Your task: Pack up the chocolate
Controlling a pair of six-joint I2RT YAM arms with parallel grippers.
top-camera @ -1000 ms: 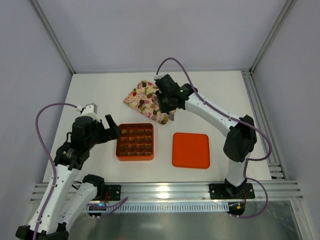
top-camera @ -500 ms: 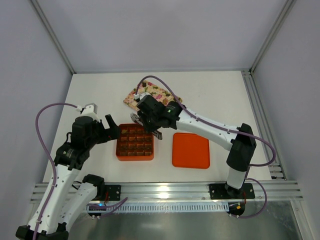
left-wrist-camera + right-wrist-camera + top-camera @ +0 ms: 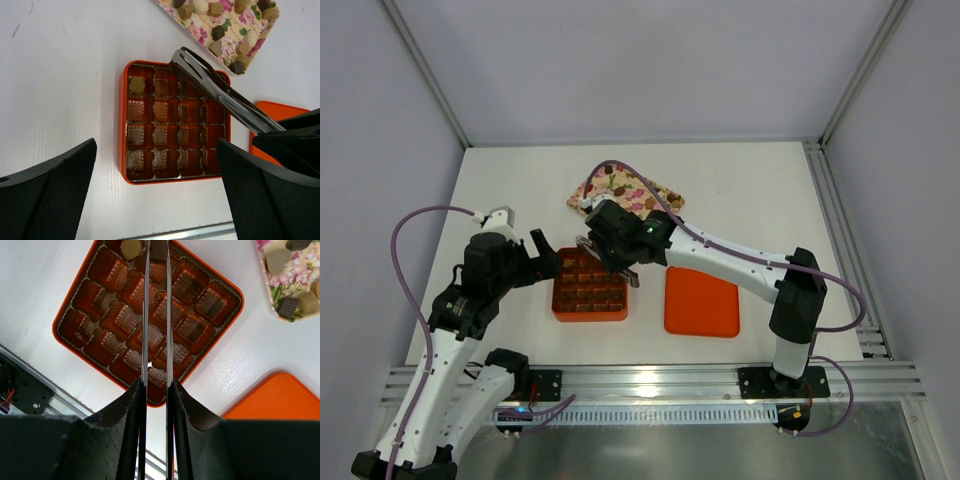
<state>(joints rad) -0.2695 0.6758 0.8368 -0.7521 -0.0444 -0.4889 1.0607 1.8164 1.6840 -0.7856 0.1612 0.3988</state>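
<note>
My right gripper [image 3: 623, 268] [image 3: 156, 387] is shut on metal tongs [image 3: 146, 315] that reach over the orange grid box [image 3: 590, 315] [image 3: 122, 130] [image 3: 238, 296]. A dark chocolate [image 3: 159, 251] is pinched between the tong tips above a far-row cell. One tan chocolate [image 3: 136, 85] [image 3: 131, 247] sits in the box's far left corner cell. The other cells show only foil cups. More chocolates [image 3: 218, 33] lie on the floral tray [image 3: 620, 189] [image 3: 197, 35]. My left gripper [image 3: 542, 262] [image 3: 160, 200] is open and empty, just left of the box.
An orange lid [image 3: 702, 300] [image 3: 280, 400] lies flat to the right of the box. The floral tray is behind the box, toward the back middle of the white table. The right arm stretches across above the lid and box.
My right arm has swung from the floral tray down and left, bringing the tongs over the orange box. The left arm has not moved.
</note>
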